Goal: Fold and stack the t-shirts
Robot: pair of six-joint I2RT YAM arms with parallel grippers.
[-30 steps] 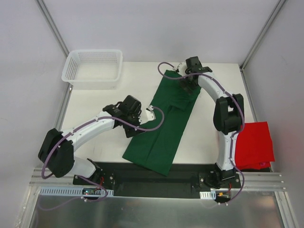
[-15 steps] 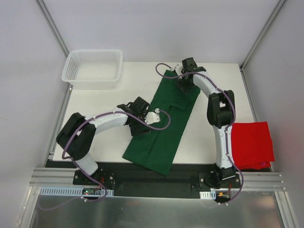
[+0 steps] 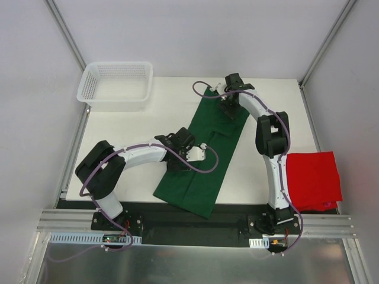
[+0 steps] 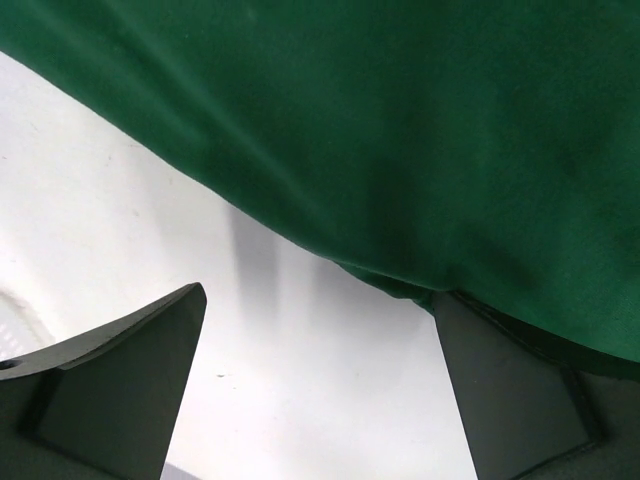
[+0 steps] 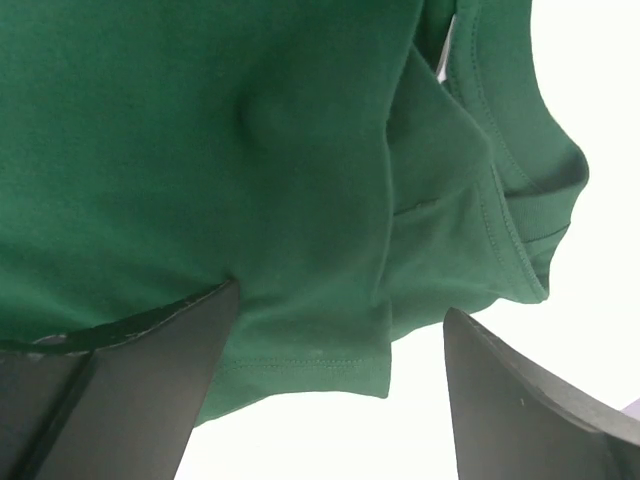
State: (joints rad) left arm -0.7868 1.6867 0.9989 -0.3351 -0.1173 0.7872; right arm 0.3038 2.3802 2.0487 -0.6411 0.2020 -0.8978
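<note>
Across the middle of the top view, the green t-shirt (image 3: pixel 204 148) was seen laid out in a long folded strip on the table (image 3: pixel 136 127), slanting from upper centre down to the lower edge; the red t-shirt (image 3: pixel 314 180) was left lying at lower right, well apart. The left gripper (image 3: pixel 198 155) was held at the strip's left edge near mid-length, fingers (image 4: pixel 120 380) spread wide, one tip tucked against the hem; the right gripper (image 3: pixel 228 106) was poised over the collar end, fingers (image 5: pixel 530 400) likewise spread, nothing pinched. Trouble could be expected from here; only the top layer might be caught if the jaws were closed too shallow, and the earlier folds might be pulled open; uneven lifting by the two arms could leave the fold skewed.
</note>
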